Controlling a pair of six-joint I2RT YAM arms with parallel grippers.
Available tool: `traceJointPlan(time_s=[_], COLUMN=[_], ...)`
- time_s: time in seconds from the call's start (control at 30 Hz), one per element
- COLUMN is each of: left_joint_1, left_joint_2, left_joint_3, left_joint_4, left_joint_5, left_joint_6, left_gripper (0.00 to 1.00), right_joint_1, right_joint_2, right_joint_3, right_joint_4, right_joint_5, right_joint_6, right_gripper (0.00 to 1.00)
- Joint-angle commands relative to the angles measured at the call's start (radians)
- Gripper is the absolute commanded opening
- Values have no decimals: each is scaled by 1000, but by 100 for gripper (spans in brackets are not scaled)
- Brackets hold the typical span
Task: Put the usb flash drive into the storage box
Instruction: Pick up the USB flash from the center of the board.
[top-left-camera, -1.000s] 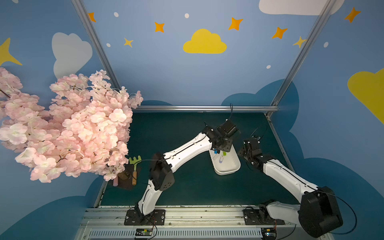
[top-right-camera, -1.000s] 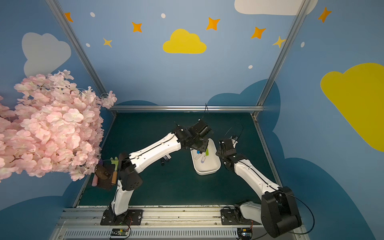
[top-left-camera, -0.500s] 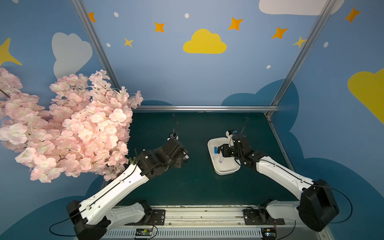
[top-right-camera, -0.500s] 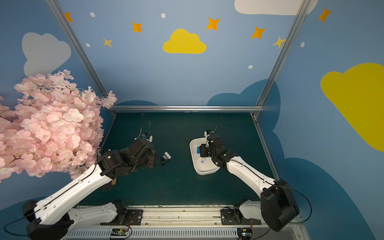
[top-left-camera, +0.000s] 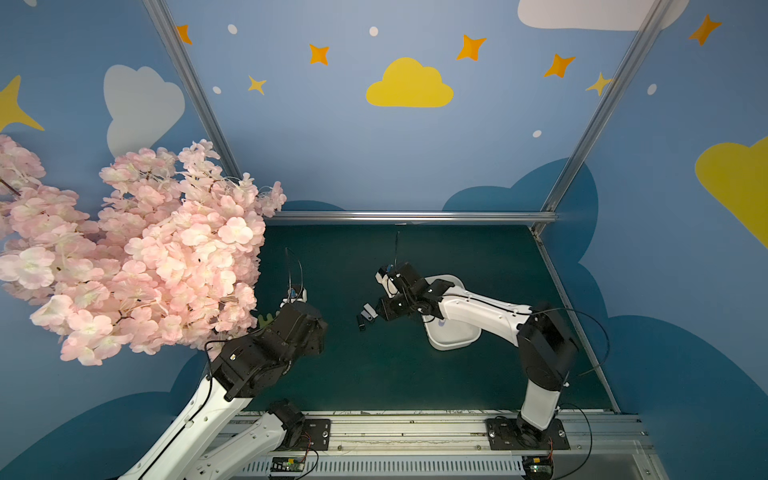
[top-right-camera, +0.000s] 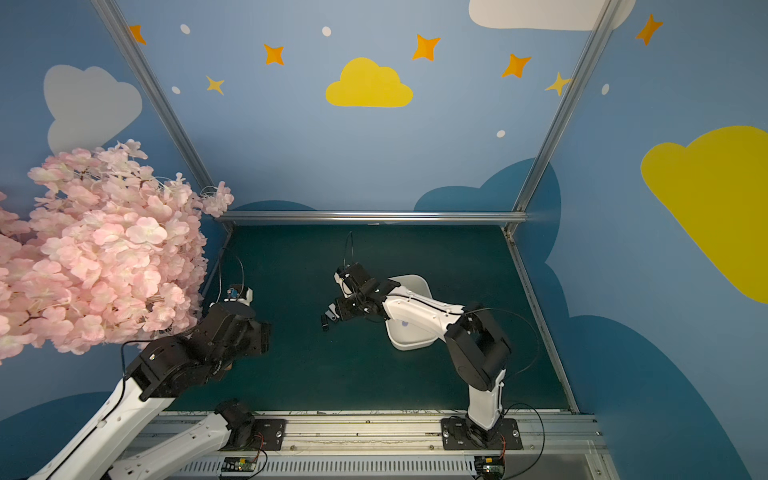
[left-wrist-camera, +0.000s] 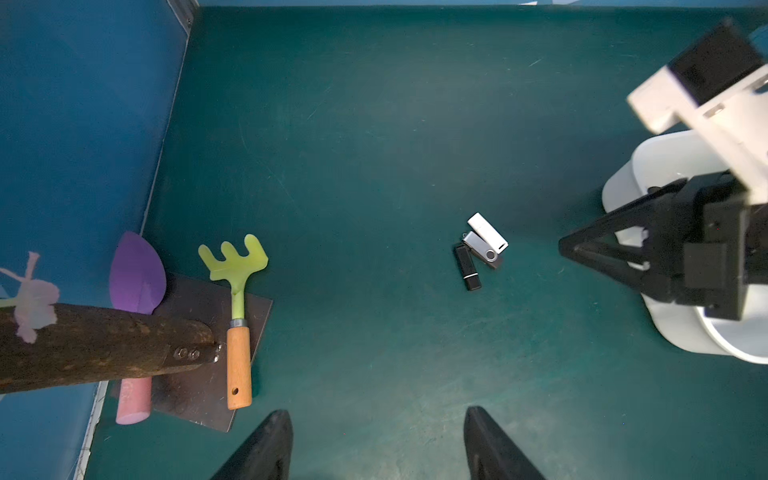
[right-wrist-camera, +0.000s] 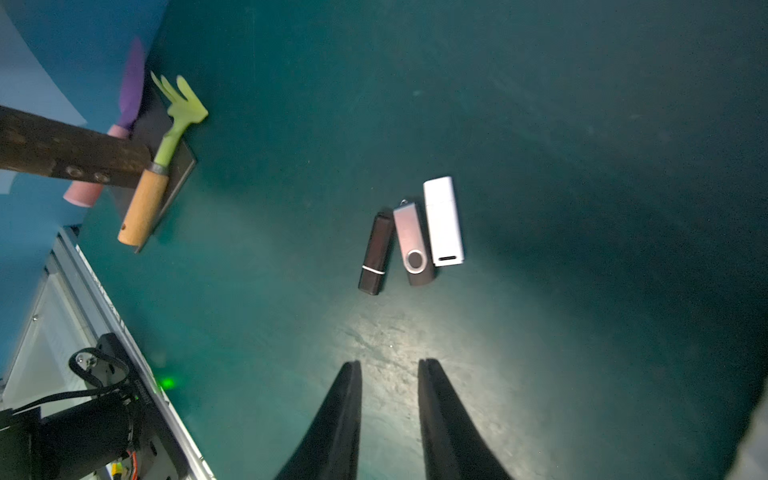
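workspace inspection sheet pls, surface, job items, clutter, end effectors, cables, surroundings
surface: green mat, lightly scuffed
job's things: black drive, silver drive and white drive lie side by side on the mat; box stands apart from them, partly under the right arm, contents hidden
clutter: rake and trowel on a dark plate by the left wall
end effectors: left end effector open, empty; right end effector slightly open, empty, short of the drives
cables: thin cable at each wrist, clear of the drives
surroundings: blue walls with clouds and stars; pink blossom branch overhangs the left side
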Motion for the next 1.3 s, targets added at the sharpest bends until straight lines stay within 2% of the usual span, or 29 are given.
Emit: traceJointPlan(time_s=[0.0,0.3,0.4,0.73,1.27], left_joint_1=[33,36,36,36,35], left_joint_2=[-24,-47,-53,-80,-76], left_joint_3=[-14,-25,-28,-34,-36], left_joint_4=[33,35,36,42,44], left_joint_5=[28,19,21,22,25], left_joint_6=[38,29,27,25,26], left_gripper=[69,70,71,74,74], right_joint_1=[30,88,98,99,134], right_joint_2=[98,302,331,428,599], right_joint_3=[89,298,326,407,607], right_joint_4=[-117,-228,-236,-265,-517], right_joint_5=[-26,53,102,125,423], right_joint_6=[47,71,76,83,50], right_gripper=[28,28,31,32,31])
